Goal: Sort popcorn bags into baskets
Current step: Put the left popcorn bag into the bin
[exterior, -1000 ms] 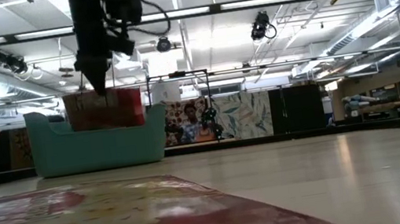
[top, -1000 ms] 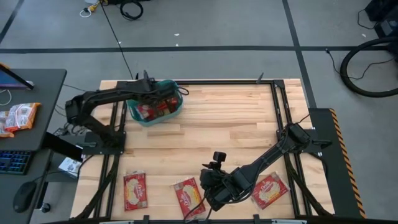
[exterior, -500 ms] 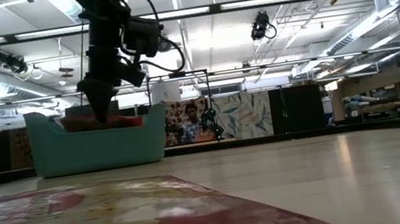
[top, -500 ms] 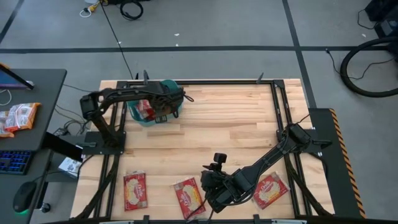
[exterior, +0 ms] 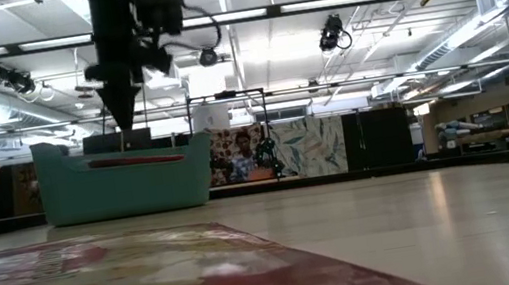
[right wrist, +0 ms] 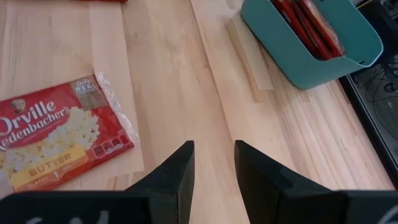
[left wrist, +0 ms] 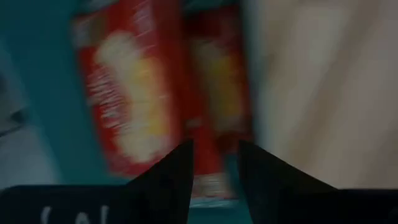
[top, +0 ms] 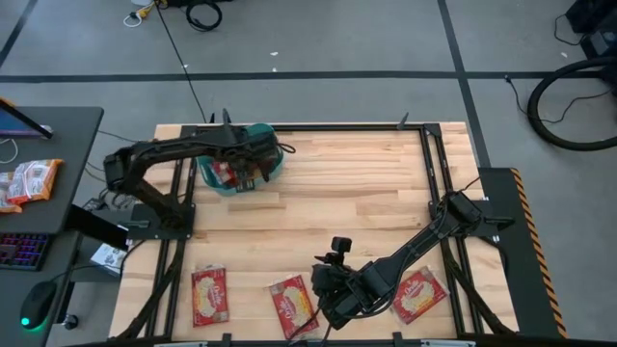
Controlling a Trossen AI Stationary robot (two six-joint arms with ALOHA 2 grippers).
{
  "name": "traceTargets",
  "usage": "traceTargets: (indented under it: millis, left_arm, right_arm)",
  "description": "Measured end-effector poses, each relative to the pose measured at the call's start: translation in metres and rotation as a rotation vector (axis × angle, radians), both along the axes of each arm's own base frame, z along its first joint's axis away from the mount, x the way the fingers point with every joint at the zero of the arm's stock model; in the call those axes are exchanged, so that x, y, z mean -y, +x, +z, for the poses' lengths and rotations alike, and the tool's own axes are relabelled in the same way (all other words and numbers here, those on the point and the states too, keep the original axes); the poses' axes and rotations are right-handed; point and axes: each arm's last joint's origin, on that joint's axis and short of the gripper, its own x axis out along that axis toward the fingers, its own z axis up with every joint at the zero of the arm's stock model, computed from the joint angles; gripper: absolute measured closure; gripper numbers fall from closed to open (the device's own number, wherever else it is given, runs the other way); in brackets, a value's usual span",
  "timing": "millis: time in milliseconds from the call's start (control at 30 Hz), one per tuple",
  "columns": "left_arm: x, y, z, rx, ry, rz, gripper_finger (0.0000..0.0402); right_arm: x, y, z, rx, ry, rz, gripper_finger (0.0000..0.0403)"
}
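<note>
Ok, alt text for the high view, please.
Seen from above, the left gripper hovers over a teal basket holding red popcorn bags at the wooden table's far left. The right gripper sits near three bags along the near edge.

Left wrist view: popcorn bags [left wrist: 134,99] in the tub are appearing blurred, labels unreadable. High view: left arm is covering part of the teal tub [top: 272,166]. Low view: nearest popcorn bag [exterior: 144,280] is running off the frame, out of focus.

popcorn bag [right wrist: 59,144] printed "Orville Redenbacher's", "BUTTER" on yellow band below
</note>
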Motion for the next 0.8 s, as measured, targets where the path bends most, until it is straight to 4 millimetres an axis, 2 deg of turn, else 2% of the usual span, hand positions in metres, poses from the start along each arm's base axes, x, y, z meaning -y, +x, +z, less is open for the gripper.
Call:
traceTargets:
  millis: [200,333,433,567,800]
  left_arm:
    - [0.057,0.000,0.024,0.166,-0.151,-0.203,0.0285]
    - [0.101,0.001,0.025,0.173,-0.303,-0.351,0.0285]
    - [0.130,0.000,0.023,0.152,-0.343,-0.409,0.0285]
    - [0.159,-0.005,0.023,0.137,-0.365,-0.462,0.0285]
    - [0.203,-0.014,0.022,0.143,-0.395,-0.457,0.0285]
  right_arm:
    - [0.000,-0.002,-0.002,-0.056,0.034,0.017,0.0284]
    - [0.000,-0.003,-0.004,-0.062,0.044,0.014,0.0284]
    - [0.000,-0.003,-0.004,-0.060,0.047,0.013,0.0284]
    - [0.000,-0.003,-0.004,-0.062,0.045,0.013,0.0284]
    - [0.003,-0.006,-0.005,-0.099,0.012,0.012,0.0284]
